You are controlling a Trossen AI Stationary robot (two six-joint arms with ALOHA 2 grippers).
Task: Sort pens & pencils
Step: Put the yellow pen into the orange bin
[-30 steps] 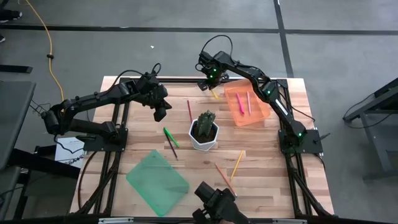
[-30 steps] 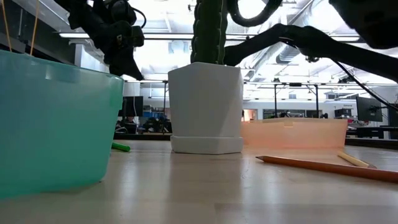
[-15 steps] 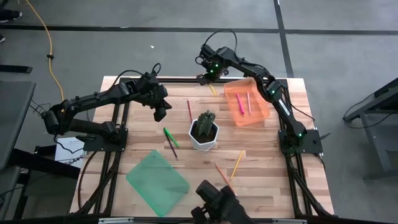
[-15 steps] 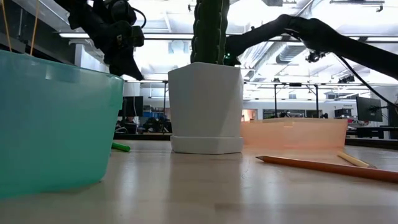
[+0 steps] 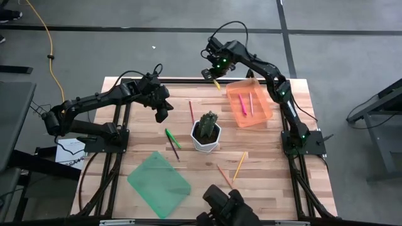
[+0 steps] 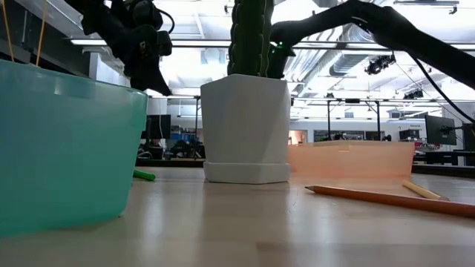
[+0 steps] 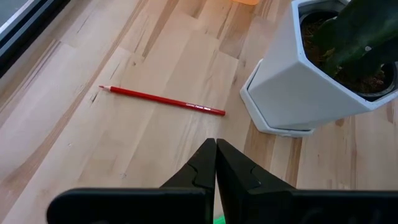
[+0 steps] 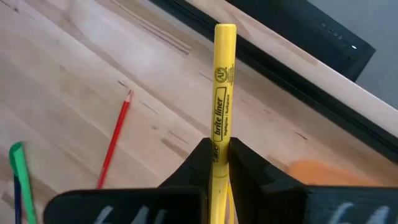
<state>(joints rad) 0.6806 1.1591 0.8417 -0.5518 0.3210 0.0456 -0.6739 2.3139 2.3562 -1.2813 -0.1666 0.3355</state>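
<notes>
Reading "brite liner": yellow pen [image 8: 221, 93]

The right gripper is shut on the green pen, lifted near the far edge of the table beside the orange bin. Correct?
Not quite. The right gripper is shut on the yellow pen, as the right wrist view shows; the green pen lies on the table. The rest holds: it is raised near the far edge, beside the orange bin.

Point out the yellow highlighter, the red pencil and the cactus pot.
yellow highlighter [image 8: 221, 106], right wrist view, on its printed barrel.
red pencil [image 7: 163, 100], left wrist view, mid-shaft.
cactus pot [image 5: 205, 139], high view, on its white front wall.
</notes>
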